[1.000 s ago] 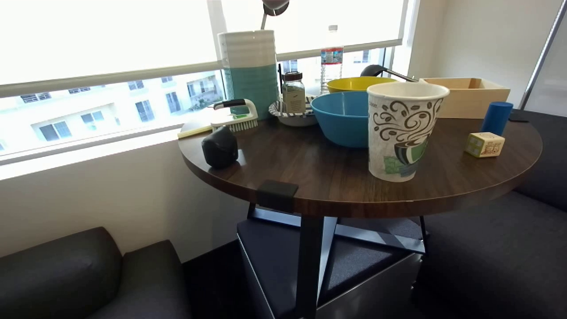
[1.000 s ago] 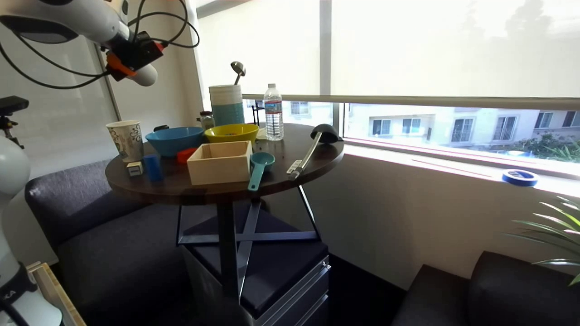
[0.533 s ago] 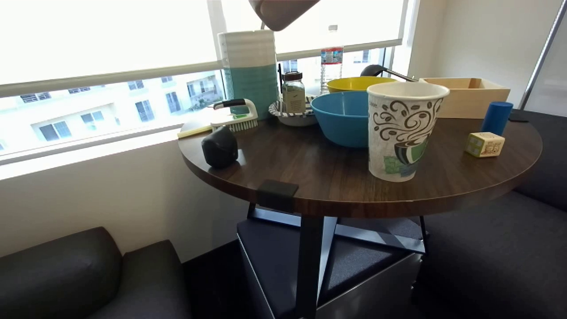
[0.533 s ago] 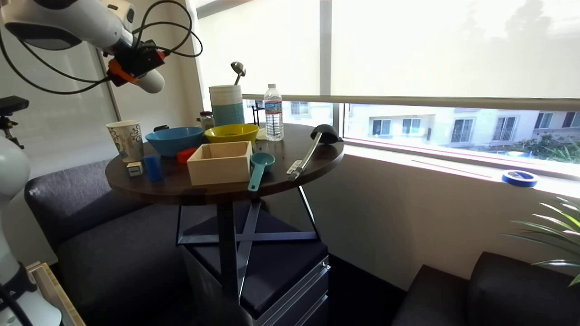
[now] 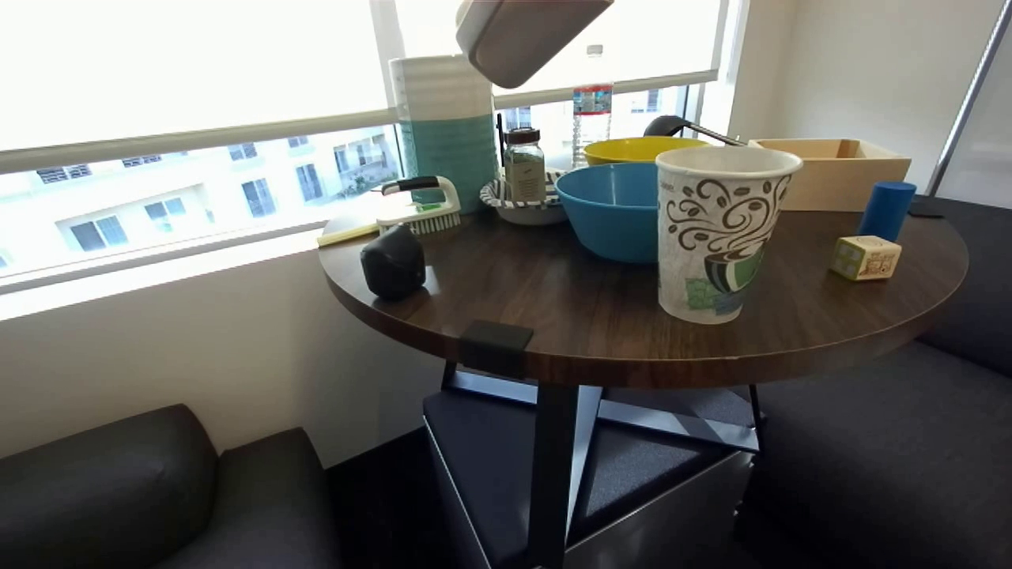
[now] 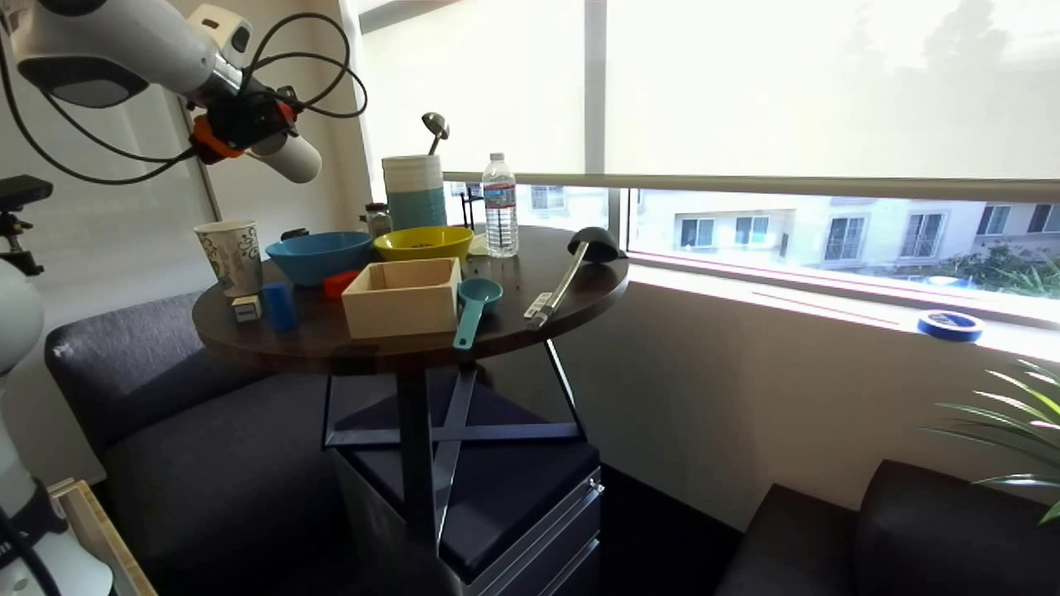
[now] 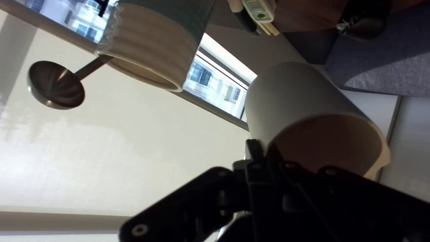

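Gripper (image 7: 264, 155): clenched on rim of pale cup (image 7: 295, 94) | cup: higher than table (image 5: 553, 296), long axis slanting, mouth toward gripper, base lower | I see gap to crock (image 5: 451, 158), near edge by window (image 5: 198, 190).

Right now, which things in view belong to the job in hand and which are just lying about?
In the job:
pale cup, pinched at its rim by the jaws

Seemingly just lying about, untouched by the jaws:
paper cup
blue bowl
yellow bowl
wooden box
water bottle
toy block
blue cylinder
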Robot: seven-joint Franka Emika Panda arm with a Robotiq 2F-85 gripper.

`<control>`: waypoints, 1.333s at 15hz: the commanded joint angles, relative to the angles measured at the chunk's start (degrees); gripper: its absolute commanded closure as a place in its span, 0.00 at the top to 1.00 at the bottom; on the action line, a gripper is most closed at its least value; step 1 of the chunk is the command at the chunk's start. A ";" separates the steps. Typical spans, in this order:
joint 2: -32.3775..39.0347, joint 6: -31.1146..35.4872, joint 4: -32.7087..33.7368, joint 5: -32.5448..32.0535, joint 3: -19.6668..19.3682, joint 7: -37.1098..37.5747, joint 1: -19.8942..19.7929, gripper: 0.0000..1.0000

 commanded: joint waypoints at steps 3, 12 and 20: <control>-0.17 -0.10 -1.19 1.19 12.82 6.55 -16.88 0.01; -0.16 -3.58 -4.15 -6.75 19.76 16.42 -28.96 0.05; -0.26 -5.05 -5.67 -13.81 30.78 29.39 -52.88 0.01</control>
